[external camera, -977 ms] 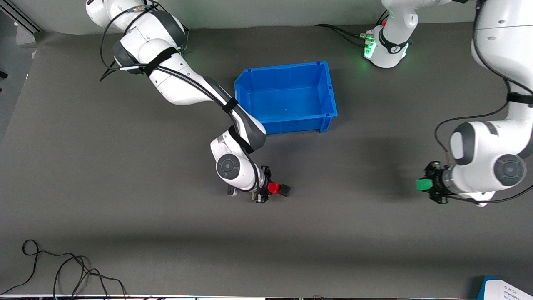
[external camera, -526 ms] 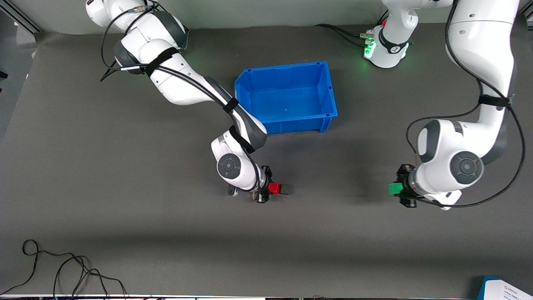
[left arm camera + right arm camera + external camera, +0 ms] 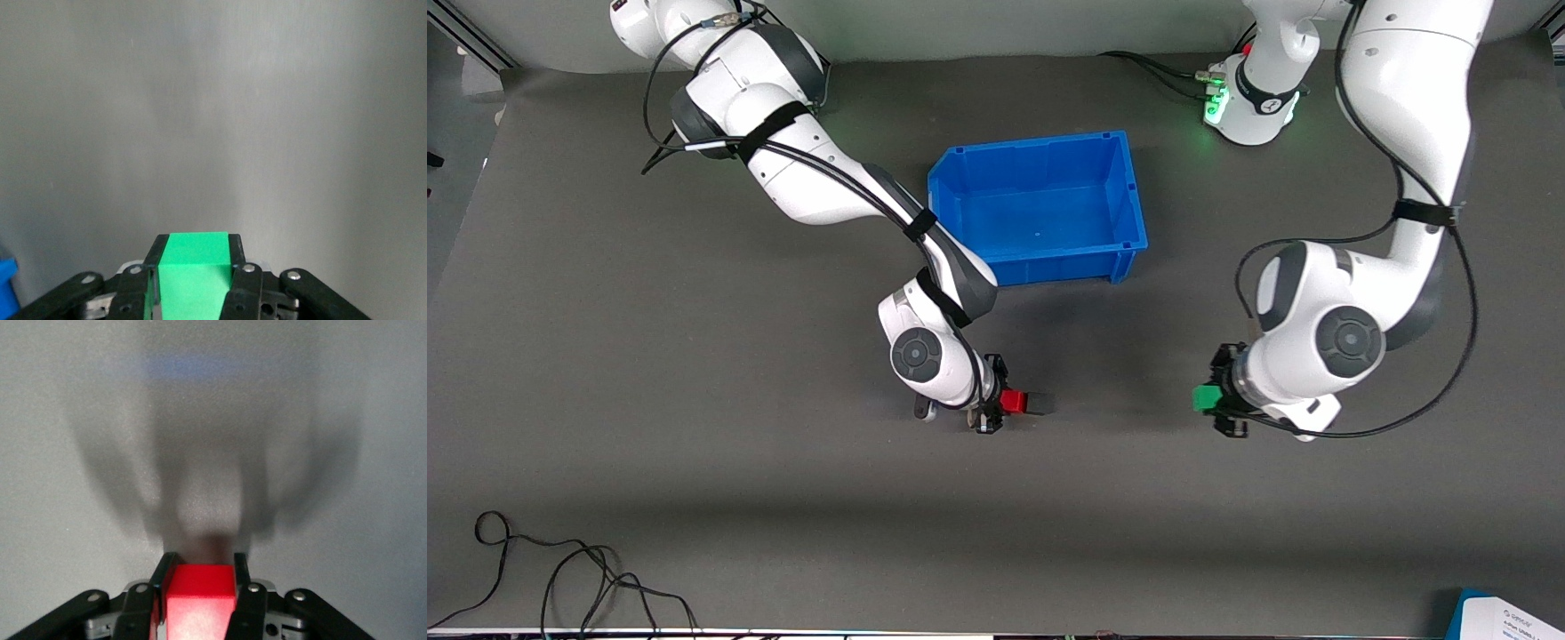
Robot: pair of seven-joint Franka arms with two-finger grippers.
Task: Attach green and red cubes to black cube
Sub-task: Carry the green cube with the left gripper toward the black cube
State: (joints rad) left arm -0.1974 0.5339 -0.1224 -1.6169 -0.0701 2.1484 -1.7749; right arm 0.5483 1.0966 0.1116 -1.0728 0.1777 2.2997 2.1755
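Scanning the front view from the right arm's end of the table, we first meet a loose black cable (image 3: 560, 578) curled on the dark table (image 3: 694, 462) close to the camera. Next we find the right gripper (image 3: 996, 404), reaching down from its base at the top of the view to a spot nearer the camera than the blue bin (image 3: 1040, 209). We see its fingers closed narrowly on the red cube (image 3: 1010, 401), and in the right wrist view the red cube (image 3: 199, 597) sits squarely between the two black fingers (image 3: 243, 587), touching both. Just beside the red cube, on the side toward the left arm's end, we see the black cube (image 3: 1037, 404), touching the red one or very nearly so; we cannot tell which. The bin stands open-topped farther from the camera than both cubes, between the two arms' bases. Moving on toward the left arm's end, we reach the left gripper (image 3: 1218, 400), which hangs over bare table well apart from the red and black cubes. It clamps the green cube (image 3: 1205, 397), and in the left wrist view the green cube (image 3: 195, 270) fills the gap between the pads (image 3: 235, 267). At the corner nearest the camera we see a white and blue card (image 3: 1507, 618).
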